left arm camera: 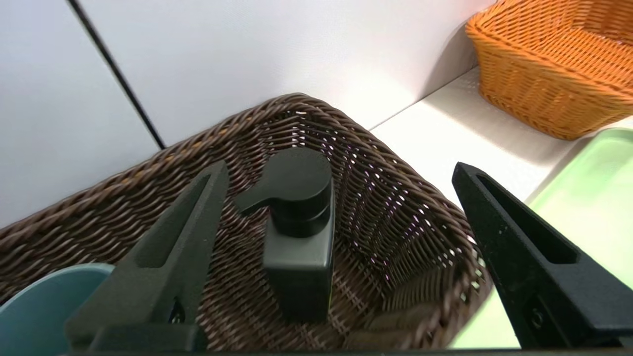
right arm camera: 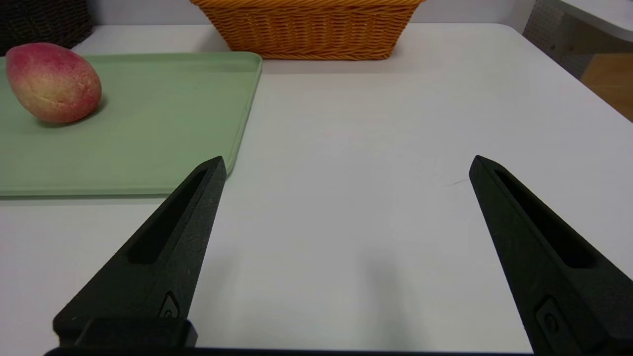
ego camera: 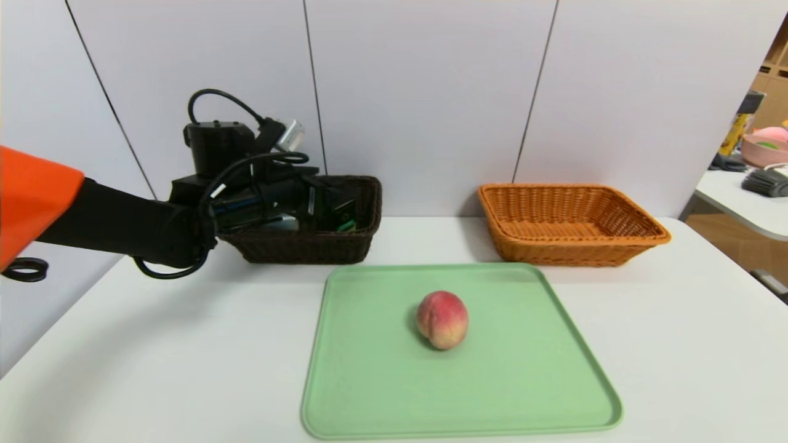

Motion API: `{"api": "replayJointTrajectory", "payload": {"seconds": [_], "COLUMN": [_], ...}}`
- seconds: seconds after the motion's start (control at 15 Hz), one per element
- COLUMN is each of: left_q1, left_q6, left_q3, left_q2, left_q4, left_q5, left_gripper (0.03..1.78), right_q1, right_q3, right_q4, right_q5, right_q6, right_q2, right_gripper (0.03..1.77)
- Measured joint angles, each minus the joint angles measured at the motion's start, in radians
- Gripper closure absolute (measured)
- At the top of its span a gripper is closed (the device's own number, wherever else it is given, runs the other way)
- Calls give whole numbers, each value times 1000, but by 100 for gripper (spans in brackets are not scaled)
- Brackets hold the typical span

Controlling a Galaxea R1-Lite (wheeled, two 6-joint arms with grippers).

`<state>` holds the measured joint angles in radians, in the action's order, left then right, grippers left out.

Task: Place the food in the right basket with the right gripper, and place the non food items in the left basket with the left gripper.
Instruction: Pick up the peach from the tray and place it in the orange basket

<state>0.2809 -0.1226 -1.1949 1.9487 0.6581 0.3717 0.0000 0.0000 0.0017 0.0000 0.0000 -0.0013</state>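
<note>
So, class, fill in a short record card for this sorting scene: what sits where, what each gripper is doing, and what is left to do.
tray: green tray holds only the peach
left basket: dark brown basket holds the black pump bottle and the grey-blue cup
right basket: orange basket, nothing seen inside
left gripper: open over the dark basket, holding nothing
right gripper: open above bare table, beside the tray
left to do: peach into the orange basket
</note>
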Motion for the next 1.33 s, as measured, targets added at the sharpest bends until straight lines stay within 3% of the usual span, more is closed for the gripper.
{"api": "replayJointTrajectory", "payload": {"seconds": [0.73,1.07,1.33], "left_q1": [-34,-36,-95], "left_q6": [-1,6,3], "left_q3": [419,591,661], "left_q2": [-525,-825,-1073], "left_q4": [-34,-127,-273], "left_q5": [-19,-96,-101], "left_gripper": [14,12,12], "right_q1": [0,0,0], "right_q3": [0,0,0], "right_q4": [0,0,0], "right_q5": [0,0,0], "right_q6": [0,0,1], "right_q2": [0,0,0], "right_gripper": [10,10,10]}}
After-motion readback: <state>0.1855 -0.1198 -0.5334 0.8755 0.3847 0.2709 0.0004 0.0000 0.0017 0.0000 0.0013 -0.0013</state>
